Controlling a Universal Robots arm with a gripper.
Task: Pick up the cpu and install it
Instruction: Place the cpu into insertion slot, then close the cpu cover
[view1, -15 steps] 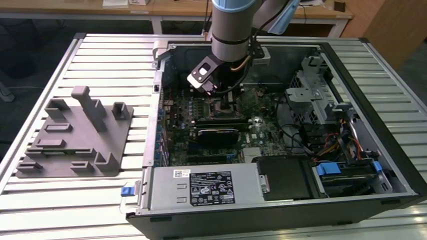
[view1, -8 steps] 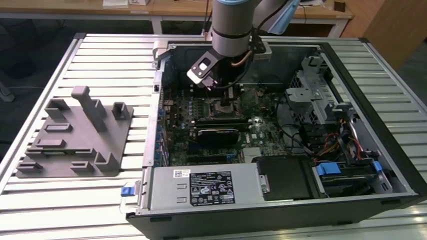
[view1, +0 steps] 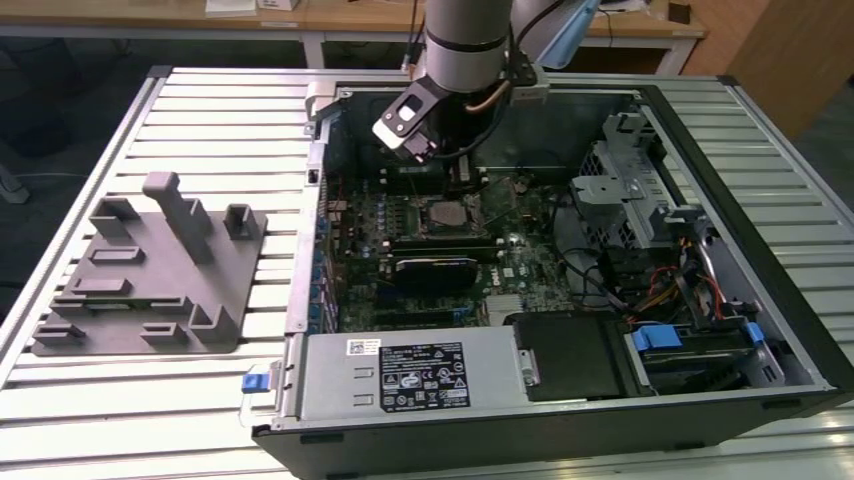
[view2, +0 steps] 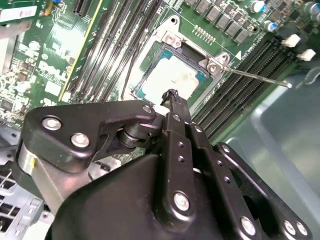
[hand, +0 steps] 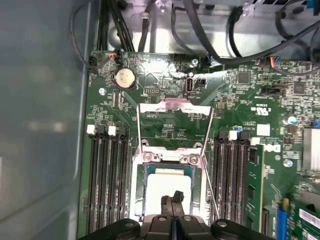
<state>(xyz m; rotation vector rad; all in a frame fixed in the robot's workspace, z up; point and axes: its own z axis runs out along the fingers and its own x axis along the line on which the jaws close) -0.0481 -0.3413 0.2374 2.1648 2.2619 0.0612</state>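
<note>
The cpu lies flat in the motherboard socket, its silvery top showing inside the metal frame. The socket's load plate is swung open and its thin lever stands free. My gripper hangs just over the near edge of the chip, fingers pressed together with nothing between them. In the exterior view the arm reaches down into the open computer case, with the gripper above the socket.
Black memory slots flank the socket on both sides. A grey fixture tray sits on the table at the exterior view's left. The power supply, drive cage and cables crowd the case.
</note>
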